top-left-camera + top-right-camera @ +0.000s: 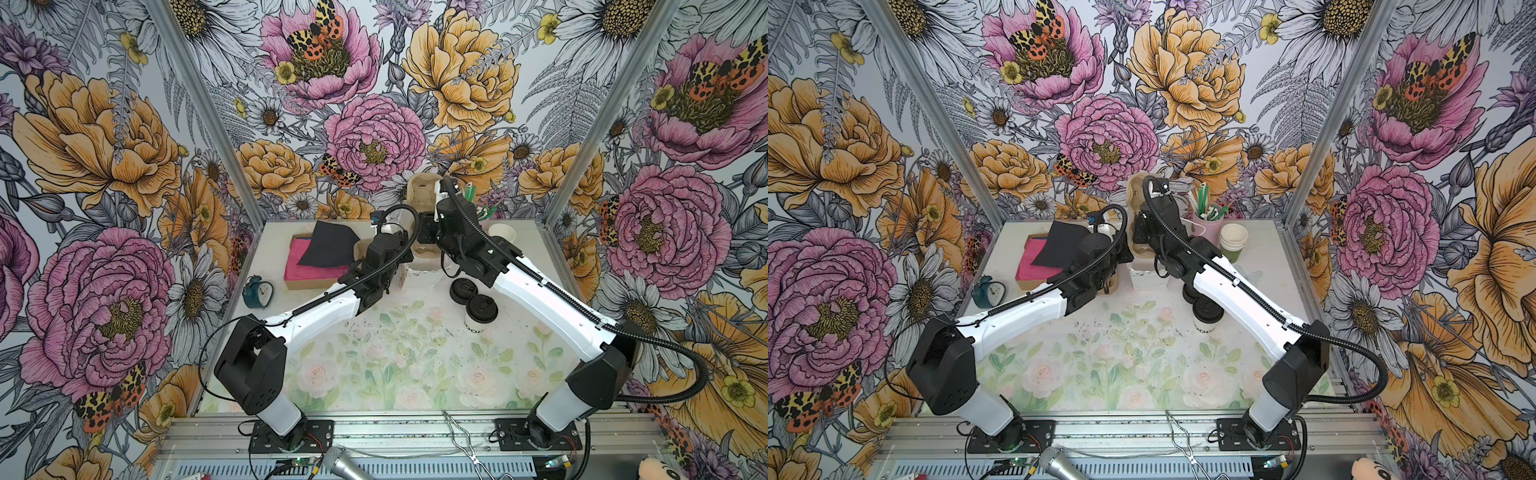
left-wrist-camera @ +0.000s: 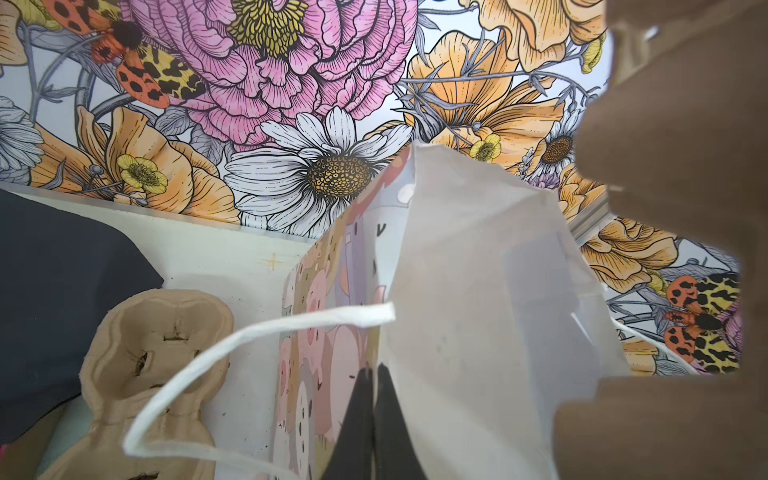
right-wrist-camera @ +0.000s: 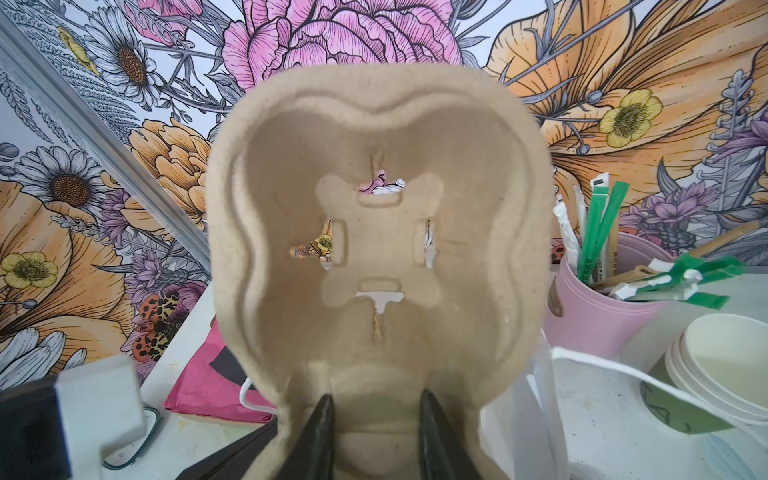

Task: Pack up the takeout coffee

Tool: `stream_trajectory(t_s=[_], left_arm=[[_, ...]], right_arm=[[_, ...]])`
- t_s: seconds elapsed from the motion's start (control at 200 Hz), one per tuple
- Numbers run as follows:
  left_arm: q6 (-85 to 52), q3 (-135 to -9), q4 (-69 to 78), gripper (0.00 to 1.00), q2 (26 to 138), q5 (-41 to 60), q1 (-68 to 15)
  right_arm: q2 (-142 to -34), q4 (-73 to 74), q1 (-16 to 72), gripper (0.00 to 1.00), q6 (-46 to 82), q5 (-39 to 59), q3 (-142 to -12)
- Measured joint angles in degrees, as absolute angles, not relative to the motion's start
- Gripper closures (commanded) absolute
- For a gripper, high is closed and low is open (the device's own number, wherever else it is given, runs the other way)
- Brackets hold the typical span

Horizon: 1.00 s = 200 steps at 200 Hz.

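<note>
I can't read the lettering on the takeout coffee point(image 1: 480, 311). My left gripper point(image 2: 371, 386) pinches the paper bag point(image 2: 478, 291); my right gripper point(image 3: 377, 397) clasps the pulp carrier point(image 3: 374, 124). The pink cup point(image 3: 602, 328) holds sticks.

Teal alarm clock point(image 1: 257, 292) stood at table's L edge, near a cardboard box point(image 1: 307, 284) w/ pink napkins point(image 1: 305, 262) & black cloth point(image 1: 328, 243) on top. Back R: pink cup point(image 1: 1209, 224) of stirrers beside stack of lidless cups point(image 1: 1233, 241). Loose black lid point(image 1: 462, 289) & lidded coffee cup sat mid-R. Mic point(image 1: 343, 463) & wire tongs point(image 1: 465, 440) lay at front rail; plush toy point(image 1: 660, 469) at front R corner
</note>
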State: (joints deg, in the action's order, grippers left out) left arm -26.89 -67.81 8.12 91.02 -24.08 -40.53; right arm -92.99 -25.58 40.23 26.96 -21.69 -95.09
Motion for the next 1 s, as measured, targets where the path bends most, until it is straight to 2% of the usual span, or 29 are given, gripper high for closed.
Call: stream_trajectory(t_s=[0.28, 1.001], left_arm=[[-27.0, -62.9, 12.8, 1.0, 88.1, -25.3, -41.3], [-26.9, -59.5, 16.6, 1.0, 86.7, -25.5, -42.9]], right_arm=[[-92.8, -25.6, 40.5, 0.66, 28.1, -23.6, -86.0], [-93.2, -24.6, 41.5, 0.66, 29.1, -23.8, -84.5]])
